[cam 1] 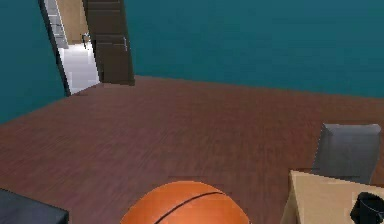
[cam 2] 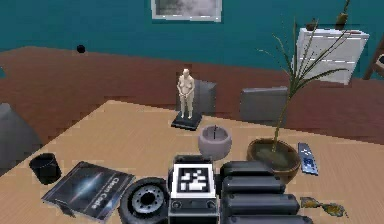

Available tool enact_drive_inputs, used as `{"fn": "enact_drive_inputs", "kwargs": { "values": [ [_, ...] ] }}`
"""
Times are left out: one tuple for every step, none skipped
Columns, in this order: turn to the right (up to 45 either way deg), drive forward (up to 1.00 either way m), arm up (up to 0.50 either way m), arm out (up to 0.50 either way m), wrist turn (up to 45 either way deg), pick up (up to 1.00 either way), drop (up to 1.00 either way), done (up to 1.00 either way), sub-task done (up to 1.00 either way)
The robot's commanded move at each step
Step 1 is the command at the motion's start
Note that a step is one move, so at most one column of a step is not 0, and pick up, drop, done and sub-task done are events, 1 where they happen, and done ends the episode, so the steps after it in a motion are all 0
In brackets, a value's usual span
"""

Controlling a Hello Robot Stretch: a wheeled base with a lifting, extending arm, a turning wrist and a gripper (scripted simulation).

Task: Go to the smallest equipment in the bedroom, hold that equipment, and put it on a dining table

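Because the arm (cam 2: 258, 196) lies low across the near edge of the dining table (cam 2: 120, 128), the gripper (cam 2: 150, 200) beside its white marker (cam 2: 195, 182) reads as a dark lump among the tabletop clutter. I cannot tell whether the pincer is parted or closed, nor whether it holds anything.

The basketball (cam 1: 188, 205) (the only sports gear I can see, so I take it for the equipment) sits at the forward view's bottom edge. It is up close in front of me, just off the table's corner, and it is not on the table. I'd judge the placing step not yet done.

The table's things look laid out for show. A small statue (cam 2: 184, 97) stands upright toward the far edge, and a grey chair (cam 2: 265, 103) is drawn up behind that edge. A remote (cam 2: 308, 158) lies flat toward the arm side view's right.

As for containers, the brown pot (cam 2: 272, 153) holds a tall, thin-leaved plant (cam 2: 300, 60). The pale round vase (cam 2: 215, 140) beside it has a thin dark stick rising from its mouth. The black cup (cam 2: 44, 167) near the left edge is too dark inside to judge.
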Motion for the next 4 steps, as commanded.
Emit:
{"fn": "enact_drive_inputs", "kwargs": {
  "values": [
    [0.0,0.0,0.0,0.26,0.0,0.0,0.0,0.0,0.0],
    [0.0,0.0,0.0,0.0,45.0,0.0,0.0,0.0,0.0],
    [0.0,0.0,0.0,0.0,45.0,0.0,0.0,0.0,0.0],
    [0.0,0.0,0.0,0.0,36.0,0.0,0.0,0.0,0.0]
  ]
}}
